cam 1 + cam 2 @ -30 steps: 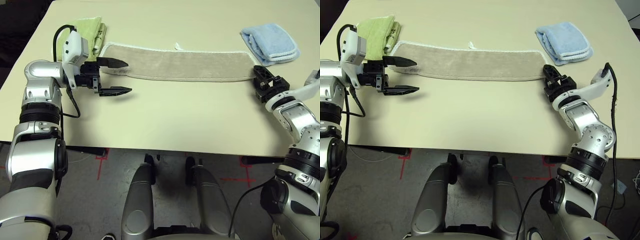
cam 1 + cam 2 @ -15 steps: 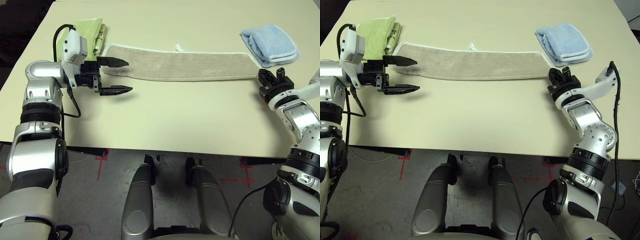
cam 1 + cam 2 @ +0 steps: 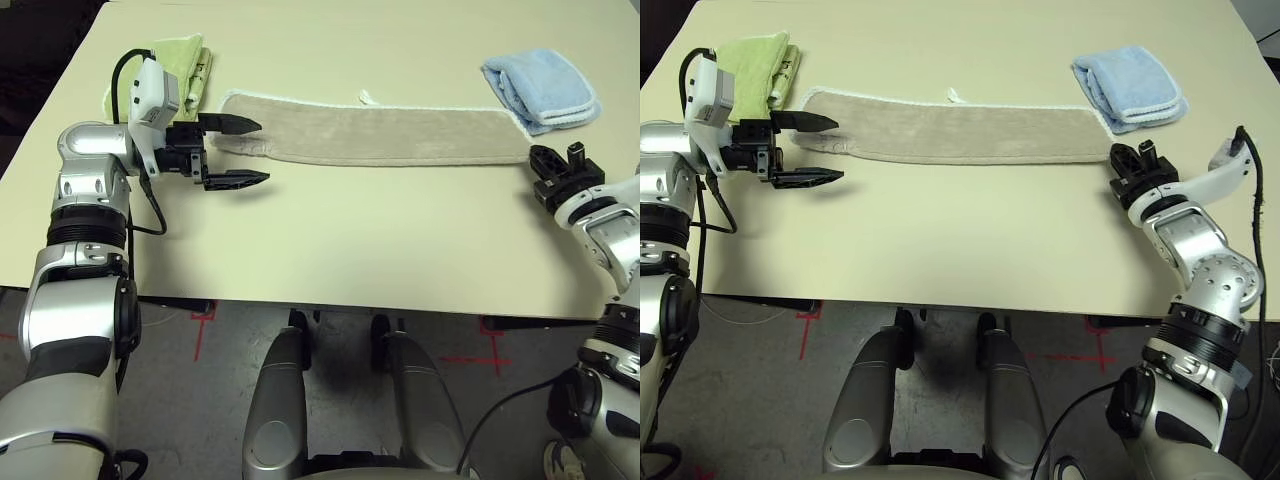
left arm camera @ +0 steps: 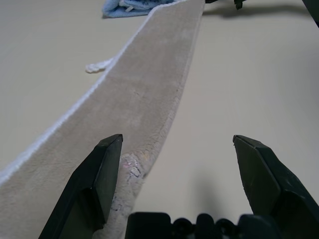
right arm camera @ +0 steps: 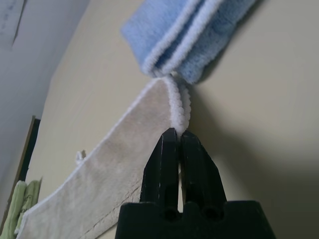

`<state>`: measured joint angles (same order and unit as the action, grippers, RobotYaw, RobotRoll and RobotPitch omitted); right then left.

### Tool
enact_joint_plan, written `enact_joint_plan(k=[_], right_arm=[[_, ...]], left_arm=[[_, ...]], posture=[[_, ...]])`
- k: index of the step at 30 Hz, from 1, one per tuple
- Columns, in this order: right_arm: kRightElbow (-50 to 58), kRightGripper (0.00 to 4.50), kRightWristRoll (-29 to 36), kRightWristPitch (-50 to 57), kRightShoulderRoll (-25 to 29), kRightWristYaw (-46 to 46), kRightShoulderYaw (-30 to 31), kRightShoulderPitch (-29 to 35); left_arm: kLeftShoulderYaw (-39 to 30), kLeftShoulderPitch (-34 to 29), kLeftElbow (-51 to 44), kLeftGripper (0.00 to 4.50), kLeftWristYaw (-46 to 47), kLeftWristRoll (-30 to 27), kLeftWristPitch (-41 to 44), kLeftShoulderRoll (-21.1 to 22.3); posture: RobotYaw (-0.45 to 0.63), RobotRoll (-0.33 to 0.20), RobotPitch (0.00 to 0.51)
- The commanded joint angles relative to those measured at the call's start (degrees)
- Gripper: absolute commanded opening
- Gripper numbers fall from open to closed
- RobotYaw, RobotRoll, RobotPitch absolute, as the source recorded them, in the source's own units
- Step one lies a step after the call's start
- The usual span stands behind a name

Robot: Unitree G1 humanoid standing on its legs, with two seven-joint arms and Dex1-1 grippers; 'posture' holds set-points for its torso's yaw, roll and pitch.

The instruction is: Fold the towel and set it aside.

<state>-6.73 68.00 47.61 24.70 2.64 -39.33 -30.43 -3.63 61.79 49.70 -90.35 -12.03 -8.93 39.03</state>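
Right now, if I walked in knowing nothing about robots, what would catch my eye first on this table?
Probably the long beige towel, folded into a narrow strip across the far half of the table. The left gripper waits open at one end; the right gripper sits shut at the other end. Two small folded towels flank it: a green towel on the left, a light blue towel on the right.

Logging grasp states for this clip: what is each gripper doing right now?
Left gripper: open, holding nothing, at the left end of the beige towel.
Right gripper: shut at the towel's right end; it grips the edge.
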Motion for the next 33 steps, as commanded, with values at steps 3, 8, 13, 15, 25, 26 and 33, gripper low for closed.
enact_joint_plan(k=[3, 8, 13, 15, 25, 26, 33], right_arm=[[-0.07, 0.06, 1.55, 1.45, 1.51, -2.75, 1.41, -2.56], [0.47, 0.06, 3.05, 2.83, 0.65, -4.38, 4.28, -7.29], [2.34, 0.06, 6.17, 5.68, 0.07, -5.65, 7.09, -10.16], [3.16, 0.06, 7.11, 6.78, -0.06, -5.69, 8.44, -10.94], [4.82, 0.06, 4.57, 11.46, 1.37, -8.93, 16.68, -13.22], [4.63, 0.06, 3.91, 11.61, 1.41, -9.12, 17.44, -13.48], [2.92, 0.06, 0.72, 11.71, -0.34, -9.43, 20.18, -14.52]], left_arm=[[0.45, 1.03, 0.42, 4.5, 0.45, -0.06, 0.13, -0.62], [0.51, 1.42, 0.53, 4.5, 0.71, -0.13, 0.33, -0.83], [0.5, 1.59, 0.73, 4.5, 0.73, -0.05, 0.24, -0.66], [0.49, 1.62, 0.84, 4.5, 0.82, -0.01, 0.14, -0.65], [0.5, 1.98, 1.47, 4.5, 1.34, 0.2, -0.47, -0.65], [0.51, 2.0, 1.51, 4.5, 1.35, 0.22, -0.51, -0.64], [0.61, 2.07, 1.58, 4.5, 1.52, 0.3, -0.61, -0.67]], posture=[[0.0, 0.0, 0.323], [0.01, 0.0, 0.318], [0.01, 0.0, 0.313], [0.01, 0.0, 0.312], [0.03, 0.0, 0.303], [0.03, 0.0, 0.303], [0.03, 0.0, 0.302]])
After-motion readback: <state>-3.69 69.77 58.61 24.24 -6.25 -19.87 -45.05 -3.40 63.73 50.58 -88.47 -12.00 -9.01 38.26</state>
